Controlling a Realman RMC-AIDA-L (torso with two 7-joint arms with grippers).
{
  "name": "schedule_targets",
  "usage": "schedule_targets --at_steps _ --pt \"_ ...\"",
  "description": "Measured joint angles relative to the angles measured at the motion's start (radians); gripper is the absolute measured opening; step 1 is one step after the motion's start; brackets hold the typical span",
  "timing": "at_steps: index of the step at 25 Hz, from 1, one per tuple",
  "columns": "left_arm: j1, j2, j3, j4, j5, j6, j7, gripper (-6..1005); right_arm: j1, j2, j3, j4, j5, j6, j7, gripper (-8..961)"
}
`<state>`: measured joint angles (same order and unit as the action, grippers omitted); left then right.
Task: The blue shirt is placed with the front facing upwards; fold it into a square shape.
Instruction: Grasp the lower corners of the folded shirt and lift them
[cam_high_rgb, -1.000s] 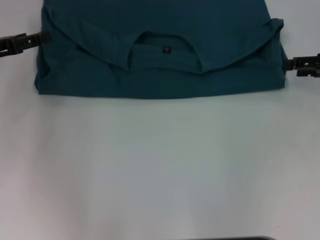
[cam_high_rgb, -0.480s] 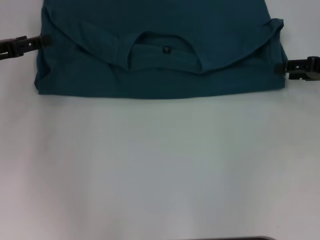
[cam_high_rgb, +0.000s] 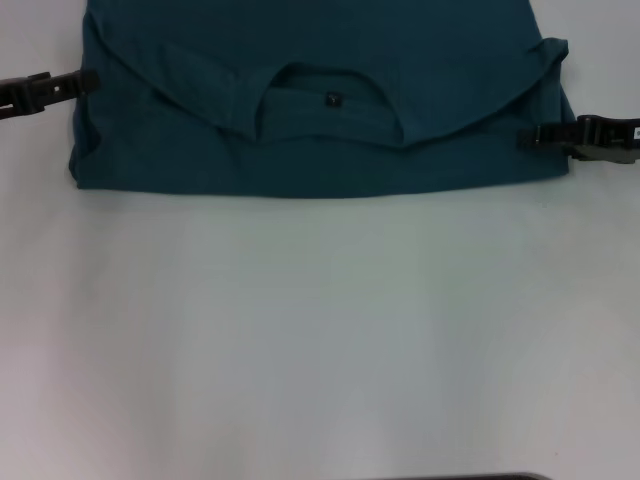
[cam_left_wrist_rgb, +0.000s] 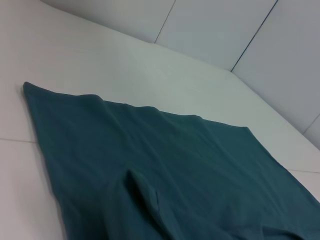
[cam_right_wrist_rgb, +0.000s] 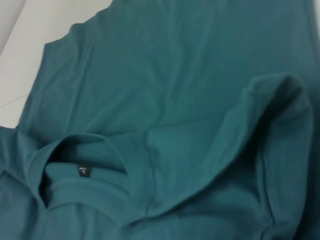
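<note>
So far the bare white tabletop (cam_high_rgb: 320, 330) fills the near part of the head view, and the blue shirt (cam_high_rgb: 320, 150) lies beyond it at the far edge of the picture, running out of frame at the top. Its collar end has been folded over toward the robot: the round neck (cam_high_rgb: 330, 105) and small black label (cam_high_rgb: 333, 99) sit face up on a straight near hem, with curved flaps of cloth around them. I judge one fold done and the sides not yet brought in, so the square shape is some way off.

At the shirt's two ends sit the arms. The left pincer (cam_high_rgb: 88, 79) is over the cloth's left edge; the right pincer (cam_high_rgb: 530, 137) reaches in over the right edge. The right is not clamped on fabric; whether the left is, or whether either is apart, I cannot tell.

Compared with a second ago, the right pincer has slid inward from beside the shirt onto it, the left has barely shifted, and the cloth lies unchanged.
</note>
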<state>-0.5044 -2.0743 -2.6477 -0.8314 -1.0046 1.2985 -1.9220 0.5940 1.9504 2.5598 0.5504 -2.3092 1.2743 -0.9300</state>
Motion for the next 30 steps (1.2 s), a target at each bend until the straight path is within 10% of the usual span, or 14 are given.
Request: schedule_targets --at_steps 6,15,30 --pt "0.0 0.002 0.0 0.0 0.0 -0.002 0.0 875 0.006 0.002 -0.001 -0.002 0.003 -0.011 -0.002 725" --pt "0.006 0.001 0.0 0.006 0.002 -0.002 -0.001 875 0.005 0.002 -0.001 -0.002 0.001 -0.036 -0.01 293" --pt "0.023 0.001 0.0 0.01 0.069 0.006 -0.008 874 -0.005 0.001 0.004 -0.003 0.003 -0.036 -0.015 40"
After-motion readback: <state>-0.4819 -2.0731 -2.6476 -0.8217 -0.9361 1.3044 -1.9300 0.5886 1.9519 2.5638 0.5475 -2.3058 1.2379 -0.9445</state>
